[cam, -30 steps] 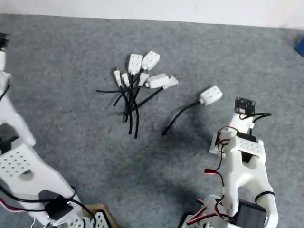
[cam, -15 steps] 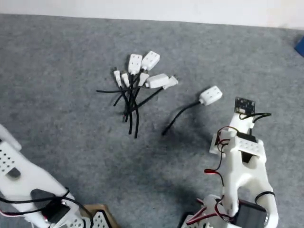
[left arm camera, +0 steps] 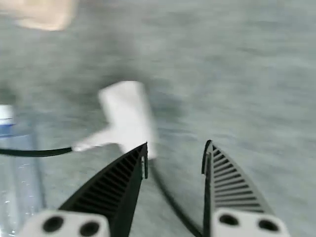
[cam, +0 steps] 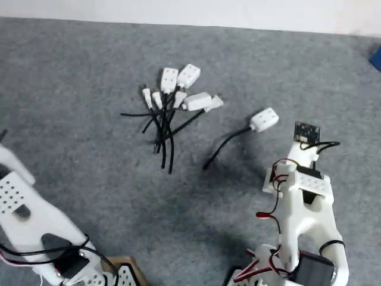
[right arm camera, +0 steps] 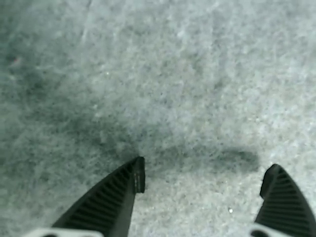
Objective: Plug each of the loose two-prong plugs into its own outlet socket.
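Lying bunched, plugs, grey carpet around

White arms bear red-black cables and black ribbed claw fingers.

Left arm reaching out at left edge, near a white plug.

white plugs, black cords, grey mat
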You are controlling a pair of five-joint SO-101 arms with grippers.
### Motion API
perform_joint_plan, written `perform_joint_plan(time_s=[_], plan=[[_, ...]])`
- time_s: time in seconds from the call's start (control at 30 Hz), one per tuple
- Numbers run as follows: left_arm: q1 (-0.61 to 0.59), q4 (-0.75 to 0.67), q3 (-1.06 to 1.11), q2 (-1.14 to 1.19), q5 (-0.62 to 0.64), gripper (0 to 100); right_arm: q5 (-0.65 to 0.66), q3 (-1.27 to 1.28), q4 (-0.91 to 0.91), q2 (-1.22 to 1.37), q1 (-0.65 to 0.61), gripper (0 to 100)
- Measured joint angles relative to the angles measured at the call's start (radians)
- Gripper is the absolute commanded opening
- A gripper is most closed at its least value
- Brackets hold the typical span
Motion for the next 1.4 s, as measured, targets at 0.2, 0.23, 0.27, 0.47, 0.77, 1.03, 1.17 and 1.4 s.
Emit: perform_joint_plan(time_s=[0.2, 0.23, 0.27, 0.47, 0.77, 1.03, 1.17, 1.4], plan=[[0.189, 0.341, -0.141, -0.080, 0.186, 19, 0.000, 0.000, 0.000, 0.000, 0.000, 36.1], [0.227, 0.351, -0.141, -0.084, 0.247, 19, 0.000, 0.000, 0.000, 0.000, 0.000, 36.1], [0.269, 0.358, -0.135, -0.092, 0.299, 19, 0.000, 0.000, 0.000, 0.000, 0.000, 36.1], [0.588, 0.362, 0.066, -0.146, 0.466, 19, 0.000, 0.000, 0.000, 0.000, 0.000, 36.1], [1.060, 0.362, 0.275, -0.193, 0.643, 19, 0.000, 0.000, 0.000, 0.000, 0.000, 36.1], [1.171, 0.325, 0.333, -0.193, 0.660, 19, 0.000, 0.000, 0.000, 0.000, 0.000, 36.1], [1.174, 0.321, 0.333, -0.175, 0.660, 19, 0.000, 0.000, 0.000, 0.000, -0.005, 36.1], [1.223, 0.284, 0.334, -0.126, 0.660, 19, 0.000, 0.008, -0.043, 0.000, -0.048, 36.1]])
